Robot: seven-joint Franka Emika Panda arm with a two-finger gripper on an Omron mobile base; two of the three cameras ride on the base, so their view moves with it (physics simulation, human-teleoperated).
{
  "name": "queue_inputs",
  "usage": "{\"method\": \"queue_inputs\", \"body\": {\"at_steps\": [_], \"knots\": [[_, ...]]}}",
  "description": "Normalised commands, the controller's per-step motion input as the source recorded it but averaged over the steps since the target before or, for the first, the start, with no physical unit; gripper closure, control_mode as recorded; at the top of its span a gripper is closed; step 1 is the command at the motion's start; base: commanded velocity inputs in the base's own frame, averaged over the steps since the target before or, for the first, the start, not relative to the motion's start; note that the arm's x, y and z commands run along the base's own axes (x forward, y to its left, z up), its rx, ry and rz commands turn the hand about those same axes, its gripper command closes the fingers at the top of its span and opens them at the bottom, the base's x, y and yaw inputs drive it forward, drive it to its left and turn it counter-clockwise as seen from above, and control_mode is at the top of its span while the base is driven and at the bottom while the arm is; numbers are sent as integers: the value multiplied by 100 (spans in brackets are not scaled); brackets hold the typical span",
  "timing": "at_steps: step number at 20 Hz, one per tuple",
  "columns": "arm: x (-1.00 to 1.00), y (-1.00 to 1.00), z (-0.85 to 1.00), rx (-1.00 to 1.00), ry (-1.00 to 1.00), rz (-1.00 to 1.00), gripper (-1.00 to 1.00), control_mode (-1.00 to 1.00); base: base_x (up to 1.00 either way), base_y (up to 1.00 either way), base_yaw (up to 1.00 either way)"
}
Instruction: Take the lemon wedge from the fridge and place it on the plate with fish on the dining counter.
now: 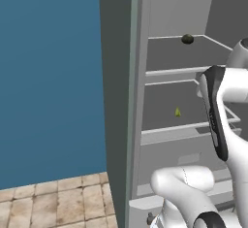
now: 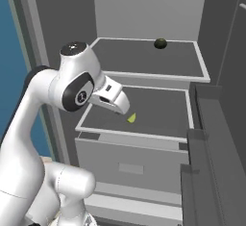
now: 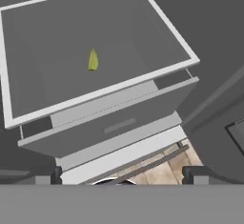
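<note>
- My pincer (image 3: 122, 179) stands wide and holds nothing; its two dark tips rise apart at the bottom of the hand view.
- The wedge (image 3: 93, 59) lies ahead of the pincer, well apart from it, on the middle shelf (image 3: 157, 73) of the open fridge (image 2: 144, 8). It also shows as a small yellow-green point in the left base view (image 1: 178, 111) and just past the hand's front end in the right base view (image 2: 131, 118).
- I judge the hand is held high and tilted down over the shelf so the wedge sits between the tips' line of travel before I lower it.
- A dark ball (image 2: 160, 43) rests on the shelf above, far beyond the pincer; I leave it alone.
- The drawer (image 3: 114, 125) lies below the middle shelf, nearer me; its contents are hidden.
- In the base views the arm covers the fingers, so I read the opening from the hand view alone.
- The wedge is too small to tell which face lies up. The plate and counter are out of frame.
</note>
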Motion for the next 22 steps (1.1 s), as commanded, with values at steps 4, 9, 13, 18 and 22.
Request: {"method": "queue_inputs", "body": {"at_steps": [4, 9, 13, 18, 22], "knots": [[53, 22, -6, 4, 0, 6, -100, -100, 0, 0, 0], [68, 36, -29, 5, 0, 8, -100, -100, 0, 0, 0], [10, 2, -18, 0, 2, 3, -100, -100, 0, 0, 0], [25, 0, -29, 0, -1, 1, -100, -100, 0, 0, 0], [42, -3, -30, 0, -9, 3, -100, -100, 0, 0, 0]]}}
